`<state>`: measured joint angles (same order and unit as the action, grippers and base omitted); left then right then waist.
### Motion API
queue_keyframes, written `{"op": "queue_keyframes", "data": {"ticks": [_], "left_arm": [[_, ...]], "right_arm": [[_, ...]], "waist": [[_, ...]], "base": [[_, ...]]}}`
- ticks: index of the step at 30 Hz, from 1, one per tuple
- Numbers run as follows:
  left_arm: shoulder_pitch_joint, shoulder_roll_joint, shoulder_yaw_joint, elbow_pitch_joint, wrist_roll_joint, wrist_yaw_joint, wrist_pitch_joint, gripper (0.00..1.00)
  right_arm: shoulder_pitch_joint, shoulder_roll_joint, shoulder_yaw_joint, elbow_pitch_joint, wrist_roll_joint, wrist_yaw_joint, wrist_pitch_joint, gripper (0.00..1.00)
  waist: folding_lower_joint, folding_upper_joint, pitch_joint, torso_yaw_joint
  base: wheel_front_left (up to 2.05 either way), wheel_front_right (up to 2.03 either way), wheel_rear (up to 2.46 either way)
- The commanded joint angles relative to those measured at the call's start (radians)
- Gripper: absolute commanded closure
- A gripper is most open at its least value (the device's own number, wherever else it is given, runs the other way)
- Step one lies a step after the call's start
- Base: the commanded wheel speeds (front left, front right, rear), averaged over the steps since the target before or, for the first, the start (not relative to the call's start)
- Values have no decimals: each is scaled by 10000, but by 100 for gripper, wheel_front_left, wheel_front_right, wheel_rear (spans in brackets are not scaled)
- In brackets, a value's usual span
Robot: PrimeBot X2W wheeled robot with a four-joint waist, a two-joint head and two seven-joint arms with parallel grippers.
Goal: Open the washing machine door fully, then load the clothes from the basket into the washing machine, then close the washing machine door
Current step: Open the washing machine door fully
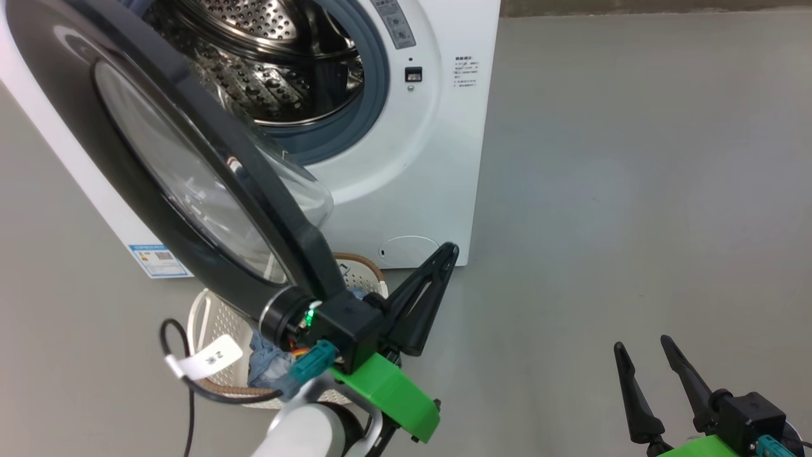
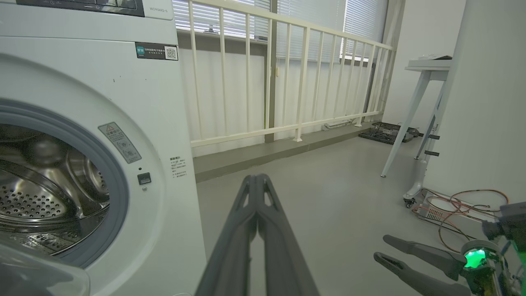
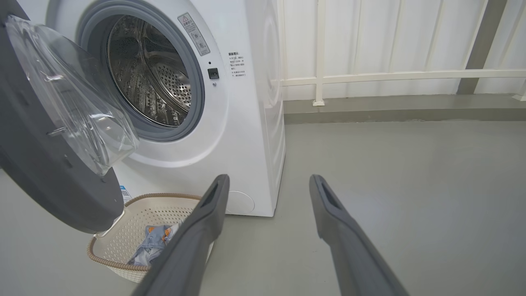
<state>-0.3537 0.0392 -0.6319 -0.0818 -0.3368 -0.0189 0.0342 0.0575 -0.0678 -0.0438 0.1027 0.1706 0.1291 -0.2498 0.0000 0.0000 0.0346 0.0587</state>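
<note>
The washing machine (image 1: 406, 158) stands on the grey floor (image 1: 634, 190) toward 11 o'clock in the head view. Its steel drum (image 1: 279, 70) is exposed inside the grey-blue gasket (image 1: 374, 95). The washing machine door (image 1: 177, 171) is swung out from the front, running from 10 o'clock down toward 7 o'clock of that view. Its clear glass bowl (image 3: 70, 94) bulges toward the drum opening in the right wrist view.

The basket (image 1: 216, 317) sits on the floor just in front of the machine, at about 7 o'clock in the head view, partly under the door's lower edge. The clothes (image 3: 154, 242), light blue with orange patches, lie in the bottom of the basket.

The left end effector (image 1: 449, 251) is clenched, its two dark fingers pressed together with nothing between them. They point toward 1 o'clock, tips over the round flap (image 1: 409, 251) low on the machine's front. Its wrist sits right at the door's lower rim; whether they touch cannot be told. In the left wrist view the fingers point at the bare floor to the machine's 3 o'clock side, toward a white railing (image 2: 287, 82).

The right end effector (image 1: 642, 344) is released, fingers spread wide and empty, low at 5 o'clock in the head view, well apart from the machine and basket.
</note>
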Motion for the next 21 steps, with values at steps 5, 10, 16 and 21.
{"op": "queue_keyframes", "data": {"ticks": [5, 10, 16, 21], "left_arm": [[-378, 112, 128, 585, 26, 468, 72, 100], [-506, 111, 196, 1385, 108, 847, 125, 100], [-626, 181, 444, 2147, 102, 1125, 83, 100], [-711, 244, 662, 2613, 24, 1273, -32, 100]], "right_arm": [[-382, -107, 306, -194, 63, 16, -120, 0], [-312, -95, 296, -186, 80, 16, -120, 0], [-301, -80, 281, -182, 66, 16, -120, 0], [-298, -64, 263, -178, 58, 16, -120, 0]], "waist": [[0, 0, -13, -131], [0, 0, -29, -176], [0, 0, -20, -152], [0, 0, -23, -106]], "base": [[0, 0, 0], [0, 0, 0], [0, 0, 0], [0, 0, 0]]}}
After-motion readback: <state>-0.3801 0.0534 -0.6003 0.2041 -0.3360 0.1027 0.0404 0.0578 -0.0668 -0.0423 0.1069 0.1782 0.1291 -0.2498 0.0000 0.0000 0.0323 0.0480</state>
